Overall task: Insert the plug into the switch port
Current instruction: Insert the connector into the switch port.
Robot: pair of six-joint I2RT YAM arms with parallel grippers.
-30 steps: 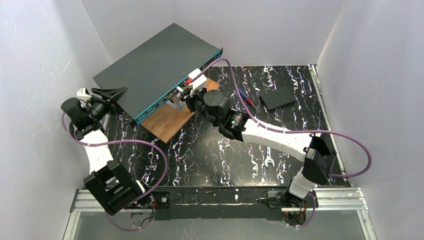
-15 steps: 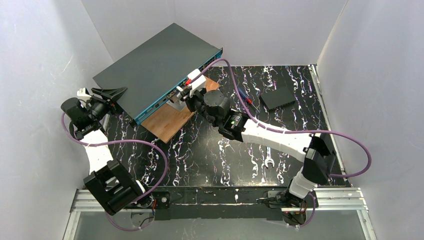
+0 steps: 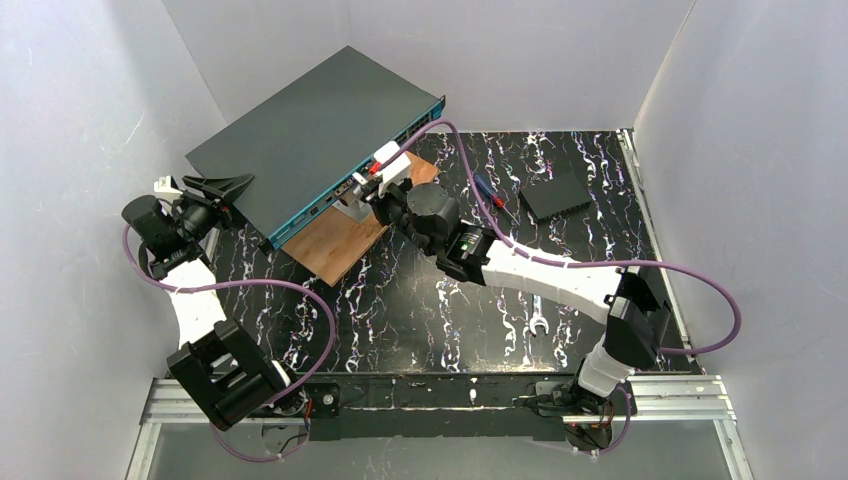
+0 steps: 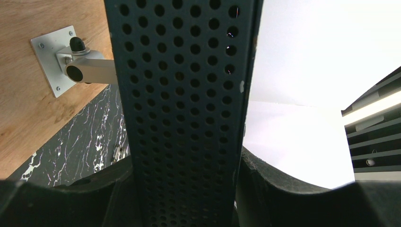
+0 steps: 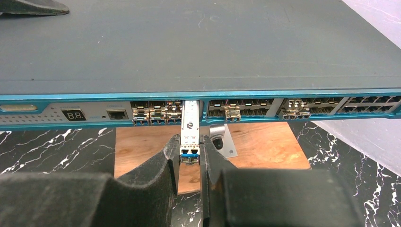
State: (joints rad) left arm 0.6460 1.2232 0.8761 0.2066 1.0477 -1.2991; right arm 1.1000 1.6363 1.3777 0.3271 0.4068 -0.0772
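From its base at the near edge, the right arm stretches long and low across the black marbled table (image 3: 450, 300) toward the switch (image 3: 310, 130), forearm nearly level and wrist turned to face the switch's teal port edge. The right gripper (image 5: 190, 142) is clamped on the plug (image 5: 190, 127), a slim silver module pinched between the two black fingers (image 5: 165, 161). The plug's front end meets the teal edge at a slot between two banks of ports; how deep it sits cannot be told. Below the plug, a wooden board (image 5: 142, 146) sticks out from under the switch's port edge, carrying a small metal bracket (image 5: 220, 139). The left arm rises from its base and bends back toward the left end of the switch. There the left gripper (image 4: 187, 184) is closed on the switch's perforated side wall, one finger against each face. The switch itself lies aslant in the far left corner, its teal edge toward the right arm. Well to the right of the switch sit a small black box (image 3: 555, 195) and, nearer the bases, a wrench (image 3: 537, 330). Compared with a second ago, the right wrist has hardly moved at the switch's port edge, nor has the plug with it. The left arm, the switch and the board stand as they did, and both grips are unchanged.
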